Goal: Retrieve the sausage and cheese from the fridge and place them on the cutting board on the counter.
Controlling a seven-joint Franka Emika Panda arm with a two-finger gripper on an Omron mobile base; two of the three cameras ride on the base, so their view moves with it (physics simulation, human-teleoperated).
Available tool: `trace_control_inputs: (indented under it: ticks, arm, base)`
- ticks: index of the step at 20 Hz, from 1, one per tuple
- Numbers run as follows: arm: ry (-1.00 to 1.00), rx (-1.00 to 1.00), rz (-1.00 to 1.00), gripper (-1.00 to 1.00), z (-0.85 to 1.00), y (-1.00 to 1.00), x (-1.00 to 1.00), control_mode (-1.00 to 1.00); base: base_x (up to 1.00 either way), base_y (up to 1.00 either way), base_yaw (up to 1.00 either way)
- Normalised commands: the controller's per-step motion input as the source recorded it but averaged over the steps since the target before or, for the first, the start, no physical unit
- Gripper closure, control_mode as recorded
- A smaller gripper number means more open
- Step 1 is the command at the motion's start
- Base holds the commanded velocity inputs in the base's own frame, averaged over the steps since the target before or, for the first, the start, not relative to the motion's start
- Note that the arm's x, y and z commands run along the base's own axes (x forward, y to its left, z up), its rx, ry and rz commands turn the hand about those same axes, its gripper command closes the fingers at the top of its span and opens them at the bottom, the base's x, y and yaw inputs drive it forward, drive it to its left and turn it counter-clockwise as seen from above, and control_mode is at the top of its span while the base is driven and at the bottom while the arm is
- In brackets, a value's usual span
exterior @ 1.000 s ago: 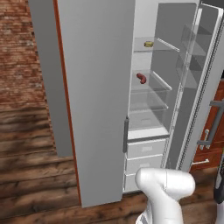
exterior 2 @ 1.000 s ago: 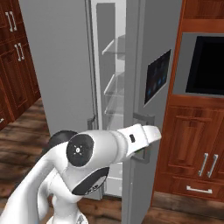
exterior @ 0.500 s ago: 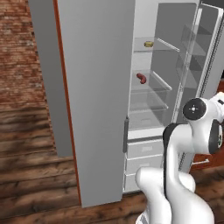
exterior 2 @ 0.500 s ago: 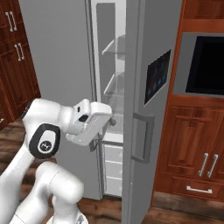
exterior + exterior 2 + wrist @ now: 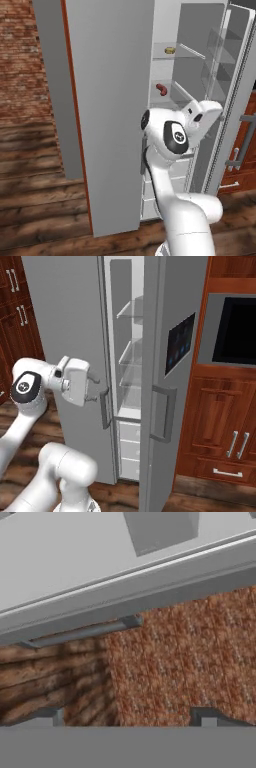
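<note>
Since the earlier frame the white arm's two-finger gripper [image 5: 91,389] has been swung up beside the tall grey fridge [image 5: 70,316] door handle, jaws spread wide and empty. The small curved reddish-brown sausage [image 5: 161,89] is seen on a glass shelf in the left base view; a brick wall [image 5: 190,662] is seen from the hand view.

A brick wall [image 5: 22,60] rises at left above a plank floor [image 5: 35,200]. Reddish wood cabinets [image 5: 220,431] with bar handles [image 5: 239,445] flank a dark built-in oven [image 5: 235,331].
</note>
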Motion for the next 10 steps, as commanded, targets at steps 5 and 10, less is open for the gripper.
trace_control_inputs:
  ticks: [5,10]
  arm:
    - [0.05,-0.12,-0.32,-1.0,0.65,0.17,0.65,-1.0]
    - [0.02,-0.06,-0.25,-1.0,0.63,0.12,0.51,-1.0]
  base:
    - [0.0,0.0,0.0]
    - [0.0,0.0,0.0]
